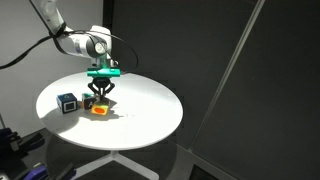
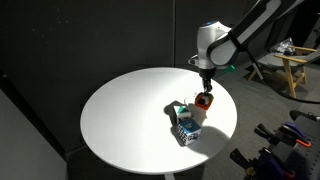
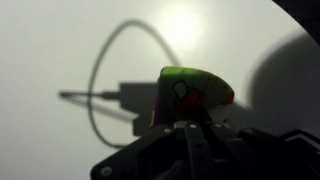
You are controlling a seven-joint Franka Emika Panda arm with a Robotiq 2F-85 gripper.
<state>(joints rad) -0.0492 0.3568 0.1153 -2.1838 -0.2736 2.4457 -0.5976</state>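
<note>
We log a round white counter [image 1: 150, 105] | a small dark-blue cube [image 1: 68, 102] near its edge | a wooden chair [image 2: 296, 66] beyond | black panels [image 1: 270, 60] behind.

Gripper [image 2: 204, 93] low over white round table [image 2: 120, 115], orange object [image 2: 203, 101] held at its tips. Blue-white cube [image 2: 186, 131] near gripper, camera-side.

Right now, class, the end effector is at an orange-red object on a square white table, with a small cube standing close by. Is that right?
Not quite: the table is round, not square, as both exterior views show. The rest holds: the end effector is at the orange-red object, and the small cube stands close by.
</note>
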